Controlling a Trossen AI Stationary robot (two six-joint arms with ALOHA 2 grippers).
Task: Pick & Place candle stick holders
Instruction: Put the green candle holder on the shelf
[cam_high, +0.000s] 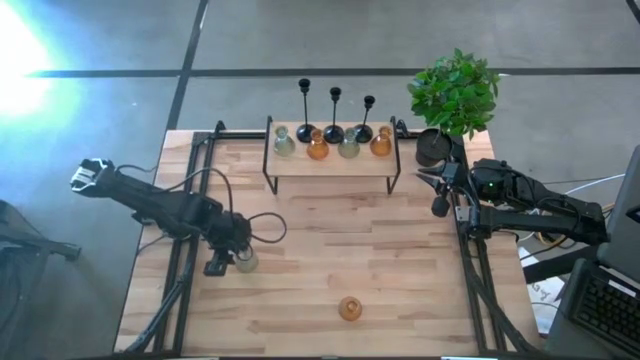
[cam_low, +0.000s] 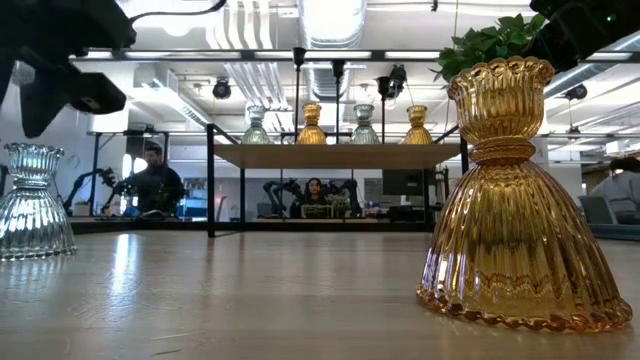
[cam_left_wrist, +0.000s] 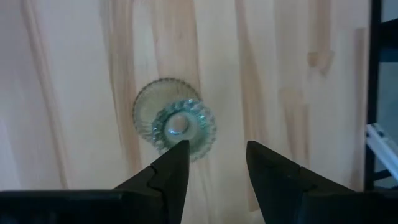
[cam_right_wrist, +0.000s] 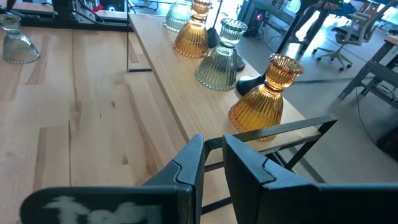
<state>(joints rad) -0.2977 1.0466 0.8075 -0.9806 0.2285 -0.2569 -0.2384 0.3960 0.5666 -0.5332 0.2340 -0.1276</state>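
High view: the left gripper (cam_high: 232, 262) is seen hanging over a pale glass holder (cam_high: 245, 261) standing on the table (cam_high: 400, 290), well in front of the shelf (cam_high: 330, 163) and toward its left end; in the left wrist view the fingers (cam_left_wrist: 171, 171) are parted with nothing between them, the holder's rim (cam_left_wrist: 176, 126) lying just beyond the tips, so the holder is judged not yet grasped; an amber holder (cam_high: 349, 308) stands alone nearer the table's front edge, well apart from the shelf; on the shelf four glass holders (cam_high: 332, 143) are lined up, with three black candlesticks (cam_high: 334, 112) behind them; the right gripper (cam_high: 440, 190) waits just off the shelf's right end, below the plant (cam_high: 455, 92), its fingers (cam_right_wrist: 189, 165) drawn nearly together and empty. The risk is judged to lie in lowering the left gripper onto the holder; a fingertip so close to the rim could clip it, and the tall, narrow-topped glass could be tipped or rolled.
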